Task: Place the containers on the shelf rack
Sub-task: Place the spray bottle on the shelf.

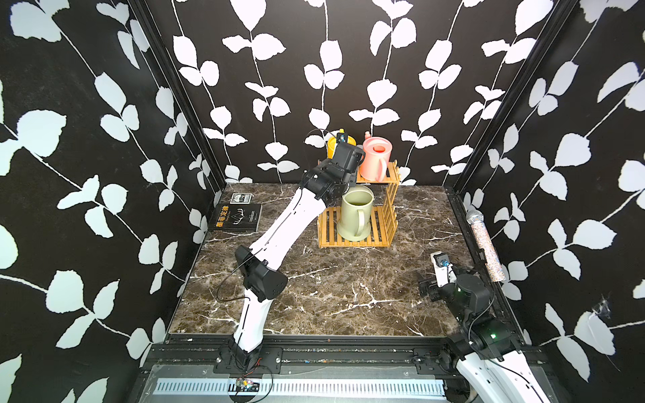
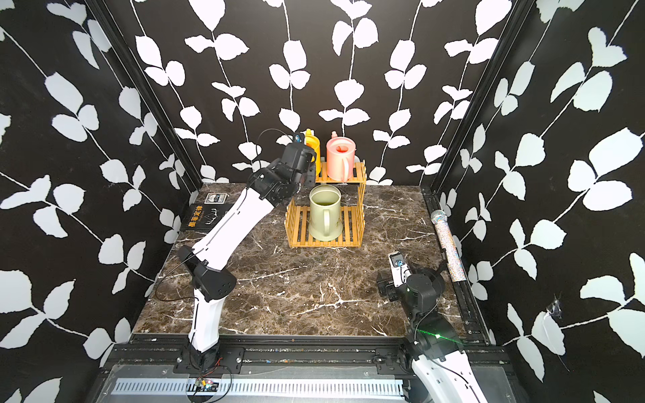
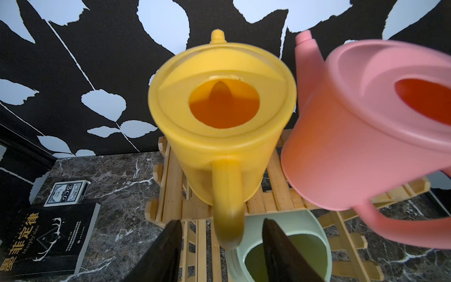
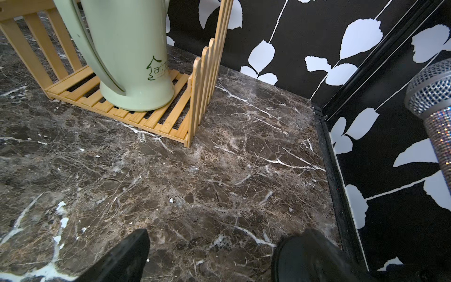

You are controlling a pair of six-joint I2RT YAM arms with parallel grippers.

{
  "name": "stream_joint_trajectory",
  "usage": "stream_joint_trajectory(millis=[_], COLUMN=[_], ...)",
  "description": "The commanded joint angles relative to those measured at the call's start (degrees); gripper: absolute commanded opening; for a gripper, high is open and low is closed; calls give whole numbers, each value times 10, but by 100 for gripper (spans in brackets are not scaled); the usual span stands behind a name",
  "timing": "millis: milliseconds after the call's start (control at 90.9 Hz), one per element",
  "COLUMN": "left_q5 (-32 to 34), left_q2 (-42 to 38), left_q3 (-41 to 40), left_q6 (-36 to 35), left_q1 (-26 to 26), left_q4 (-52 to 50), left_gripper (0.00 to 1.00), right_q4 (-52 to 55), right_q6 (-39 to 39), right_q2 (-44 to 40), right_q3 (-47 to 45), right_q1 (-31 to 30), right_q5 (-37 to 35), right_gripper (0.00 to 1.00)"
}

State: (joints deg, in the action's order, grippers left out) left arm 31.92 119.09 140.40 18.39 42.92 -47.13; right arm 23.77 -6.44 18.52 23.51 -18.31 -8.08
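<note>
Left gripper [image 3: 220, 222] straddling the yellow can's [image 3: 219, 146] handle on the rack [image 1: 326, 226]

Its jaws are standing spread with a gap on each side of the handle. The yellow can is sitting at the left of the top tier, just beside the pink can [image 3: 341, 151], and the green can [image 1: 356, 216] is sitting on the lower tier. Backing straight toward the near side with the jaws wide looks best, avoiding the green rim below. The right gripper [image 4: 214, 239] is hanging spread and empty over the near-right tabletop [image 4: 219, 171].
</note>
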Motion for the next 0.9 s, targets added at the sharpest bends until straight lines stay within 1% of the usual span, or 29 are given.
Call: stream_joint_trajectory(millis=[0,308,528,715,891], left_q5=[14,26,27,31,33], left_q2=[0,4,-1,-5,-9], left_q3=[-4,-5,-4,-4,-5], left_q6=[-4,0,19,29,35], left_q1=[-4,-4,-4,-2,1], left_q4=[19,22,9,2,-4], left_gripper=[52,37,32,22,17], right_q4=[-25,-25,-26,-26,-26], right_q6=[4,4,4,4,4], right_q2=[-8,-8,-7,-6,-7], right_q3=[-8,-8,-9,-10,-10], right_q1=[4,4,4,4,4], right_q5=[3,5,6,7,7], right_gripper=[99,99,99,99,99])
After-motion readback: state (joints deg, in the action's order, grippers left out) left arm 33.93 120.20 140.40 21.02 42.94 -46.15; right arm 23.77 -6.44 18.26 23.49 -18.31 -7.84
